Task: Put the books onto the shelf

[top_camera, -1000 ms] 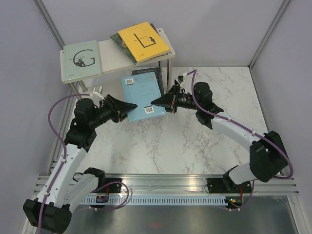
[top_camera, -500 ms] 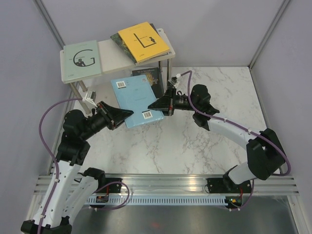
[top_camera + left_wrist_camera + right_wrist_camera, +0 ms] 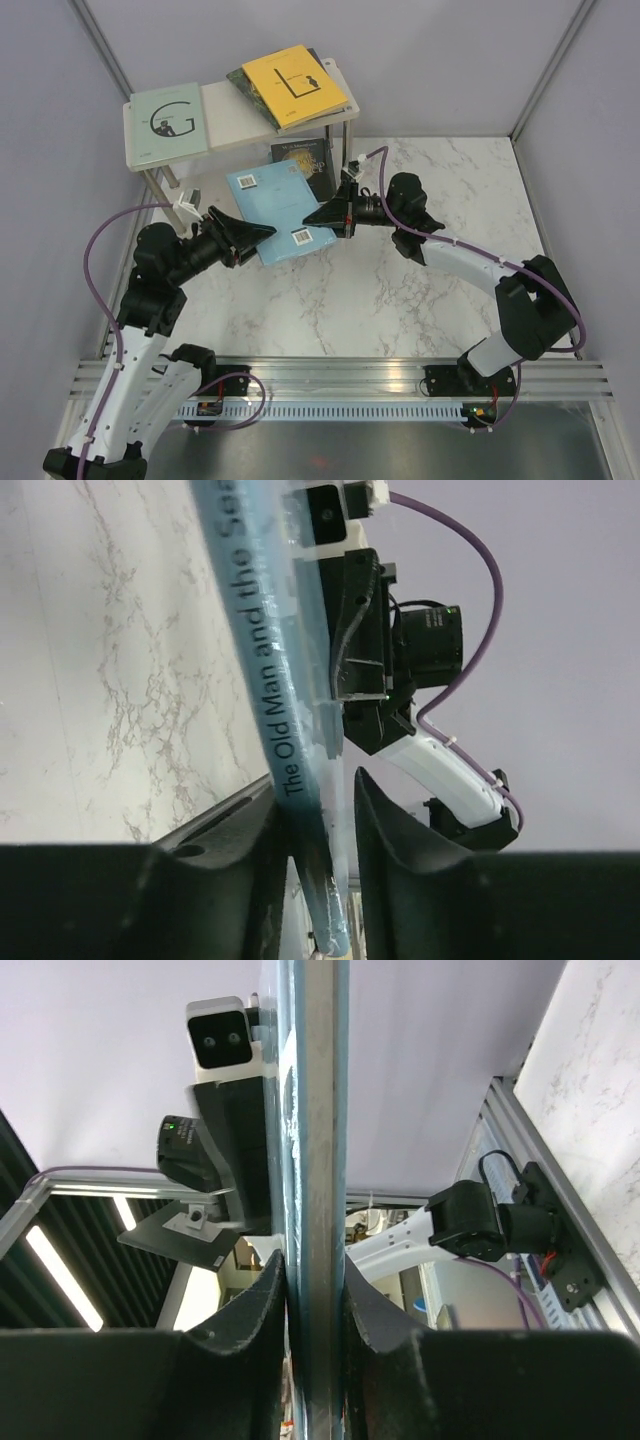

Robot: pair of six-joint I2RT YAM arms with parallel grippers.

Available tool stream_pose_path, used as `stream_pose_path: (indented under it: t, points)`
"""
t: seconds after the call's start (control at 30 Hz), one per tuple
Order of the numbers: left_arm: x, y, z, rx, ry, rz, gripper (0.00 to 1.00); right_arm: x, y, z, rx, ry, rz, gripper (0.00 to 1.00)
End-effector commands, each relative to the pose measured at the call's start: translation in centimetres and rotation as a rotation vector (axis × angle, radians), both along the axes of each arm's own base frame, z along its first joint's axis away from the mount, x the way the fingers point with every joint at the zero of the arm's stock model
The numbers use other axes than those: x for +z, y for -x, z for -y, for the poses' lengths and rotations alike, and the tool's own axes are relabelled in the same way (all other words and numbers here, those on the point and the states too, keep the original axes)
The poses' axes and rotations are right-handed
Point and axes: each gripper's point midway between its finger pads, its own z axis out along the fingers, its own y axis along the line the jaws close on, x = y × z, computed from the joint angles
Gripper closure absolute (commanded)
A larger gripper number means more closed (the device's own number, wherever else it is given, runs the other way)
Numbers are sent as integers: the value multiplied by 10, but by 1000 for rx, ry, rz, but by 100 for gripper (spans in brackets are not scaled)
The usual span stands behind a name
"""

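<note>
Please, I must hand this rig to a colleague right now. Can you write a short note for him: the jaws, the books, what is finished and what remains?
Right gripper: jaws shut on one edge of the teal-blue book, held in front of the shelf.
Left gripper: jaws straddle the same book at its spine; whether they press it, I cannot tell.
Done: on the shelf's top board lie the grey-green "G" book and the yellow book, which is stacked on a green book.
Left: the teal-blue book, and the dark book with gold lettering, partly under the top board; whether it is on the lower board or the table, I cannot tell.
</note>
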Motion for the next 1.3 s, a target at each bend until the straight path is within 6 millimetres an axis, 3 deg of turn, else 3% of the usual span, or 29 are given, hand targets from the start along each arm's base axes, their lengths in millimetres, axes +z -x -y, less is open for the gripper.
stream_pose_path:
  t: [0.0,0.03,0.1,0.2,0.27,0.3,0.33,0.37,0.43,0.47,0.5,0.53,0.73,0.8,0.93,1.07,1.1,1.13,1.2,1.27]
  points:
    - [46,17,2,-49,35,183,70,1,-1,-4,7,-5,50,87]
    - [44,16,2,-41,31,180,83,1,-2,-4,11,-5,49,88]
    - [41,15,1,-35,26,170,98,3,-1,-4,16,-17,49,88]
    - [44,16,0,-32,22,186,98,5,0,-5,33,-28,54,88]
    - [52,17,-3,-13,0,217,98,8,2,-5,50,-34,60,82]
    - [54,17,-5,-5,-40,242,98,8,2,-5,54,-34,64,72]
    - [55,15,-8,18,-76,234,98,9,3,-4,58,-34,65,41]
    - [75,15,-10,26,-101,262,98,10,2,-4,59,-35,68,30]
    - [74,14,-17,48,-188,246,98,10,3,-3,64,-26,77,17]
    - [94,18,-18,51,-195,288,98,9,4,-2,67,-20,77,15]
    - [93,17,-22,63,-229,287,98,5,7,-2,77,-10,72,14]
    - [108,20,-25,83,-234,322,98,5,8,-1,78,-6,85,13]
    - [123,10,-37,135,-345,333,98,-15,17,5,88,23,47,13]
    - [137,10,-43,165,-379,366,98,-19,19,6,90,28,44,13]
    - [161,-19,-55,231,-468,372,98,-19,20,8,86,27,39,13]
    - [169,-53,-77,274,-477,334,98,-13,20,7,85,12,51,13]
    - [176,-66,-104,364,-464,324,98,-11,21,8,87,9,56,14]
    - [178,-68,-105,329,-429,325,98,-11,22,7,87,8,57,13]
    - [186,-87,-133,385,-388,327,98,-9,23,8,88,6,63,14]
    - [188,-98,-143,382,-382,325,98,-9,23,9,90,7,63,14]
